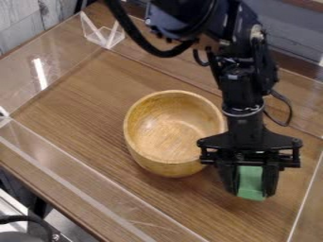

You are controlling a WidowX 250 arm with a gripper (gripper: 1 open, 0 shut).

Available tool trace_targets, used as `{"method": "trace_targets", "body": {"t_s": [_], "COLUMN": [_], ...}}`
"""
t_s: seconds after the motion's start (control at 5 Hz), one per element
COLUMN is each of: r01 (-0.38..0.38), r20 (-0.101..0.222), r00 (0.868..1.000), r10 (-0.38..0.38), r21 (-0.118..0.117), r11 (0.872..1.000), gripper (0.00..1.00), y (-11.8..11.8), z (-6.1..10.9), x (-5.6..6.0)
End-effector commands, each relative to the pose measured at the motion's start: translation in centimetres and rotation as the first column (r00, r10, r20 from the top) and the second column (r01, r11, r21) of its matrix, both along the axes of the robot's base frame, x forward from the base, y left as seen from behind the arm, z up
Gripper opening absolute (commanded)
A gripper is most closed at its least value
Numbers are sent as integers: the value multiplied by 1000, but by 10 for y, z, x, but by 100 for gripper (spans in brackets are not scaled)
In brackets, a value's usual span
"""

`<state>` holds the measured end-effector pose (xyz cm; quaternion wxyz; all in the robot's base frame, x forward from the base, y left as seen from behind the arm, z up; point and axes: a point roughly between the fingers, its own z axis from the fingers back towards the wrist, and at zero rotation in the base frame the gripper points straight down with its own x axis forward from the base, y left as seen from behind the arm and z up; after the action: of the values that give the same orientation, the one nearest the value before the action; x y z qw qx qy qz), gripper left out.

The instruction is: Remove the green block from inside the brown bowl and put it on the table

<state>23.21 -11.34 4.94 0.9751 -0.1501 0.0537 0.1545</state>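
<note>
Wood-grain table (76, 113) with clear walls carries the empty brown bowl (175, 132), and just right of it the gripper (252, 180) clasps the green block (256, 180) low over the surface, a light, stiff, matte bar best pinched across its flat faces.

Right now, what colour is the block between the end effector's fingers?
Bright green: the block, best seen in the camera view, beside the bowl.
</note>
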Motion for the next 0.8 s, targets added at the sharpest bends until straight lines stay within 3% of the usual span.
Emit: {"method": "trace_targets", "body": {"t_s": [0.0,0.6], "r01": [-7,-17], "r20": [14,16], "r00": [1000,1000], "r10": [7,17], "r21": [-13,-19], "r11": [1000,1000], "gripper": [100,100], "y": [2,9], "z": [5,6], "x": [4,5]}}
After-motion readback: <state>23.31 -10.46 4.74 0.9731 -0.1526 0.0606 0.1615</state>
